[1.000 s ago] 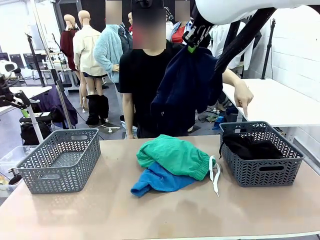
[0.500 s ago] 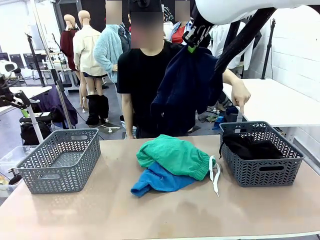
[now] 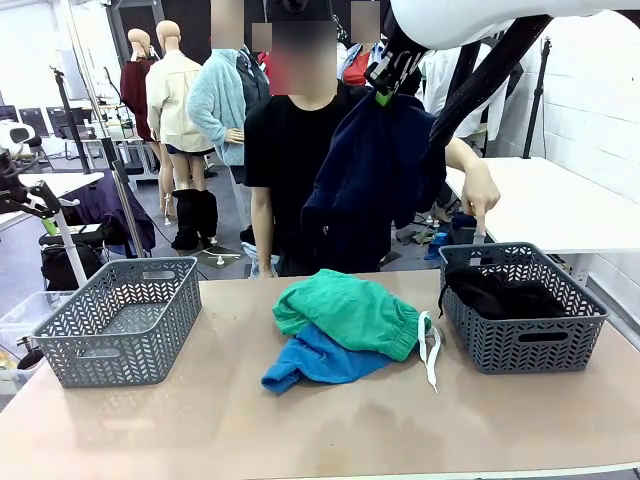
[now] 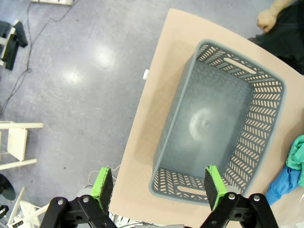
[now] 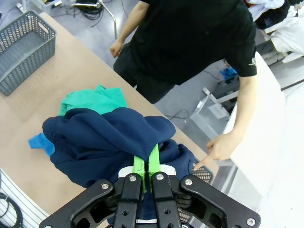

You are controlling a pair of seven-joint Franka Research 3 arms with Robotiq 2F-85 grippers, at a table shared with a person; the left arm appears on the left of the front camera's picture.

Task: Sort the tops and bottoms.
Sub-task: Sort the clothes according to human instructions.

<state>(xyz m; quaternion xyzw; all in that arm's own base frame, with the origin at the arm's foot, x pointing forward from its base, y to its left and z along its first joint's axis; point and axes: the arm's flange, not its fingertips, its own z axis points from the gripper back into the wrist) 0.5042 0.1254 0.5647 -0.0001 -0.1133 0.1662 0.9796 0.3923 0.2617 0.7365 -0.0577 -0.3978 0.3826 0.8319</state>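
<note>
Aloft, your right gripper (image 5: 146, 165) pinches a dark navy fabric garment (image 3: 375, 180); your left gripper (image 4: 157, 182) gapes over a grey lattice basket (image 4: 259, 137).

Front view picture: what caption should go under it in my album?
Right gripper holds a navy garment high while a person's hand points at the right basket.
</note>
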